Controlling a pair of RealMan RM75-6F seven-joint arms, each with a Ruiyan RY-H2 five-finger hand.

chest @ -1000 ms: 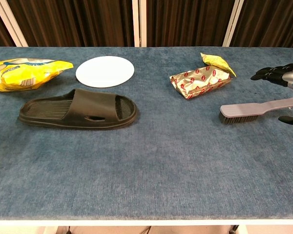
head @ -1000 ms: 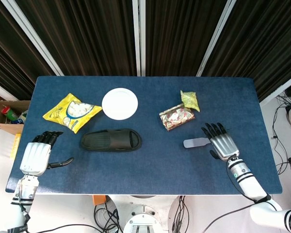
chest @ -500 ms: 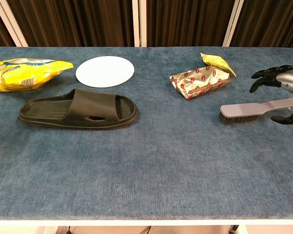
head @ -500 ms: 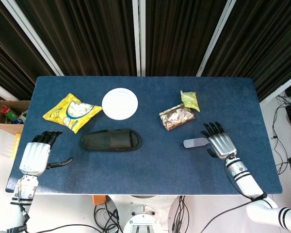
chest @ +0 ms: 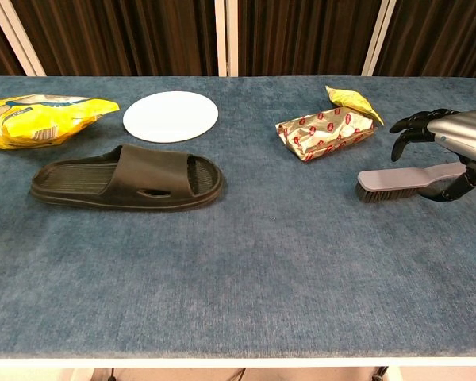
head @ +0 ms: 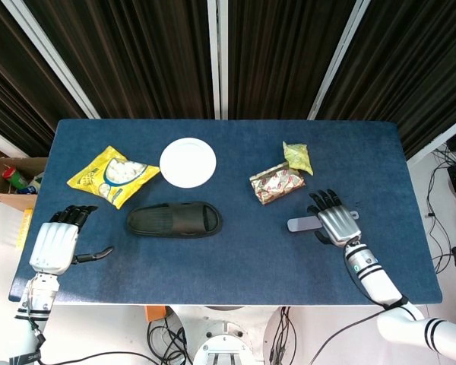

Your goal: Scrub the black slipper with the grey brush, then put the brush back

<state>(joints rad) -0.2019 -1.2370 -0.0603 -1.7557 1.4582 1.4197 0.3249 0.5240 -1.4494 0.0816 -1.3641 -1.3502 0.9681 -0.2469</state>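
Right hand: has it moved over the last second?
Yes. The right hand has slid left along the brush handle, toward its head.

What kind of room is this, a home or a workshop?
Probably a robot lab or test room: a blue-covered table before dark curtains, loose cables on the floor, and odd props like a slipper.

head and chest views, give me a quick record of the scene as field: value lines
slipper: black slipper lies flat, untouched
brush: grey brush on the table, bristles down
right hand: right hand over the brush handle, fingers apart, no grip yet
left hand: left hand at the table's near left, holding nothing
other items: white plate, yellow bag
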